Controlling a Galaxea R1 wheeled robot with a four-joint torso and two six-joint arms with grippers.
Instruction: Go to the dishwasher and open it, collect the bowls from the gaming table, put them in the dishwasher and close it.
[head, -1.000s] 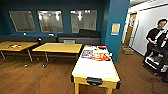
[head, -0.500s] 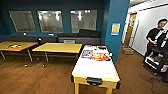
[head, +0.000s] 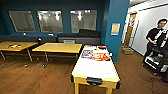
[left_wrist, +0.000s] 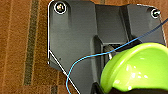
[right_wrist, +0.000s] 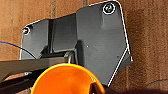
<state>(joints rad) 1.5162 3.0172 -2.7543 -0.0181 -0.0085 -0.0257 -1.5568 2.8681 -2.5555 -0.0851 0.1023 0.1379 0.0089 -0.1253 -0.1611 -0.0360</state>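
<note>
Above the wood floor (left_wrist: 20, 50), a green bowl (left_wrist: 140, 67) sits at the left hand, an orange bowl (right_wrist: 65, 80) at the right — both cut off. Whether either hand grips its bowl I cannot tell — the fingers are hidden.

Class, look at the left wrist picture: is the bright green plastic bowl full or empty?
Cannot tell. The bright green plastic bowl shows its rim and part of its glossy inside above the brown wooden floor; the rest is cut off.

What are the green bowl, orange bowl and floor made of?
Lime-green round bowl: likely glossy plastic, judging by bright highlights on a smooth surface. Orange round bowl: probably plastic too, with a smooth, even sheen. Brown plank floor: wood or wood-look laminate, with visible grain and board seams.
</note>
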